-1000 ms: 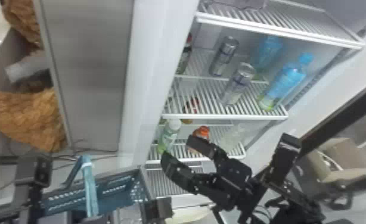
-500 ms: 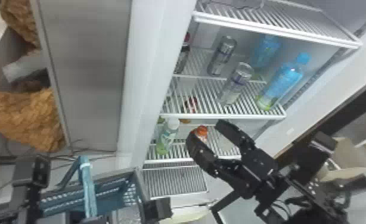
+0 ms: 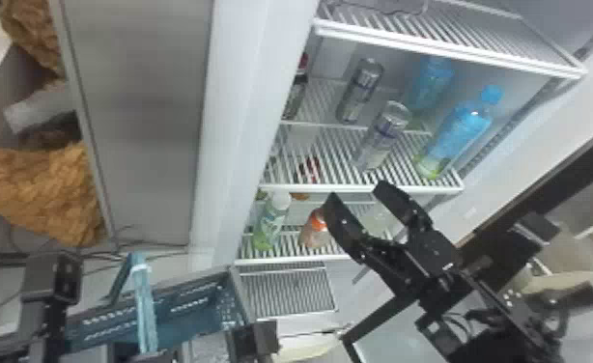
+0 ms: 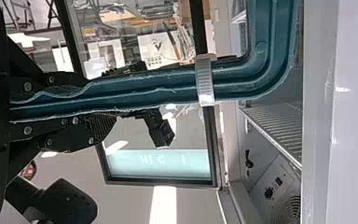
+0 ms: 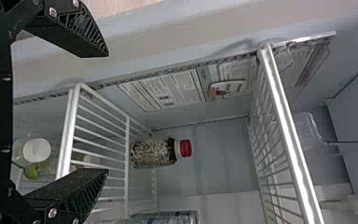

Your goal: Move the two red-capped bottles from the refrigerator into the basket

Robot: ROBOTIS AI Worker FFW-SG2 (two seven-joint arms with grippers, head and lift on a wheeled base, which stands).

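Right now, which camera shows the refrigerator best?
The head view: it takes in the refrigerator with stacked shelves holding cans and blue bottles. The right wrist view looks closely between two shelves at a red-capped bottle; the left wrist view catches a slice of wire rack.

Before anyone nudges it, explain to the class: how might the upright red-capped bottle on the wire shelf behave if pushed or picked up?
The red-capped bottle stands taller than it is wide, so a push near its cap might tip it. Its rounded body would probably roll if it fell. The slatted wire shelf could catch its base.
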